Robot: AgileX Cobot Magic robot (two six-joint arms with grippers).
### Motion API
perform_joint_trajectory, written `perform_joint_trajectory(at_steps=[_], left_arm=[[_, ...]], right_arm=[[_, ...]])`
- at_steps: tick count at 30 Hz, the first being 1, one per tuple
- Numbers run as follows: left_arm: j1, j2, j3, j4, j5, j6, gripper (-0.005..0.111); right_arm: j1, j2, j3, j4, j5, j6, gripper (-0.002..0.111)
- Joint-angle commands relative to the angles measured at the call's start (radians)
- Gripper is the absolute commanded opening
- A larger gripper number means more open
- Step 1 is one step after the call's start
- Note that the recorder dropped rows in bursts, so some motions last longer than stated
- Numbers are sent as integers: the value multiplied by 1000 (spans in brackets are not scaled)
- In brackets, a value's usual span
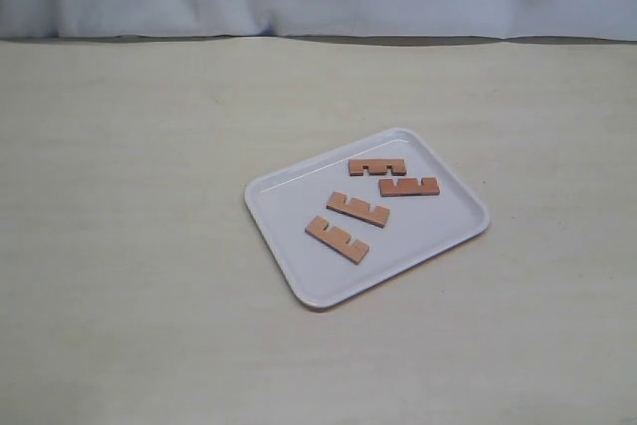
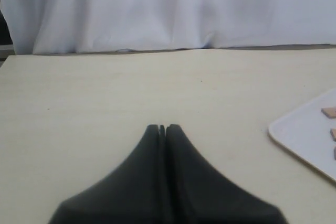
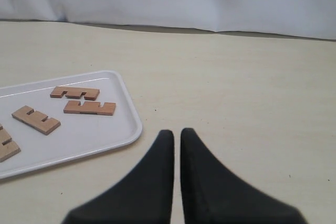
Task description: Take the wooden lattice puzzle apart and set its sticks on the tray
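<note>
Sticks (image 1: 358,210), 4 of them, lie flat on the tray (image 1: 438,231), each separate and none interlocked. No stick is outside the tray.

Neither claw shows in the exterior view; the wrist views show both.

The left claw (image 2: 163,127) is fully closed, its 2 black fingertips pressed together with nothing between them. It hangs over bare table (image 2: 105,93). The tray lies ahead of it, well apart, off toward the right claw's side. Only a corner of the tray and the ends of 3 sticks show in that view.

The right claw (image 3: 177,132) is all but closed: a thin slit separates its fingertips, and it holds nothing. The tray lies near it, ahead and off toward the left claw's side, with 1 rounded corner close to the fingertips. From this claw, 2 sticks lie close together at the tray's far end, notches facing each other. The other 2 lie farther toward the left claw's side, the last cut off by the picture's edge. No stick touches either claw.
</note>
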Motion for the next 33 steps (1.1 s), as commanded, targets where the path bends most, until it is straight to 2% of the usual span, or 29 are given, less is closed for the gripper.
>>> perform_joint_trajectory(at_steps=[1, 21, 33], left_arm=[[-8, -3, 2, 12, 6, -10, 0], [-8, -3, 2, -17, 8, 85, 0], [-8, -3, 2, -17, 8, 87, 0]], right_arm=[[-4, -5, 1, -1, -7, 1, 4], [-4, -5, 1, -1, -7, 1, 4], [-4, -5, 1, -1, -7, 1, 4]])
